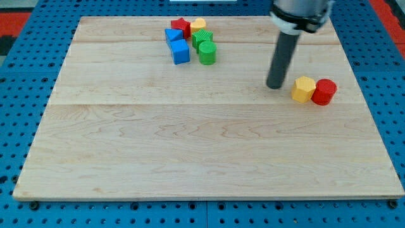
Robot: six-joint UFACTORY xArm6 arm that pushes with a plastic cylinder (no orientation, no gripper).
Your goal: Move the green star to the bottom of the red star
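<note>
The red star (pixel 181 26) lies near the board's top edge, in a tight cluster. The green star (pixel 202 38) sits just right of and below it, touching a green cylinder (pixel 207 52) beneath it. A yellow block (pixel 199 25) is right of the red star. Two blue blocks, one (pixel 173 35) below the red star and a cube (pixel 180 52) below that, stand at the cluster's left. My tip (pixel 275 85) rests on the board well to the right of the cluster, just left of a yellow hexagon (pixel 304 89).
A red cylinder (pixel 324 92) touches the yellow hexagon's right side near the board's right edge. The wooden board (pixel 202 145) lies on a blue perforated surface (pixel 19 95). The arm's body (pixel 300 12) hangs over the top right.
</note>
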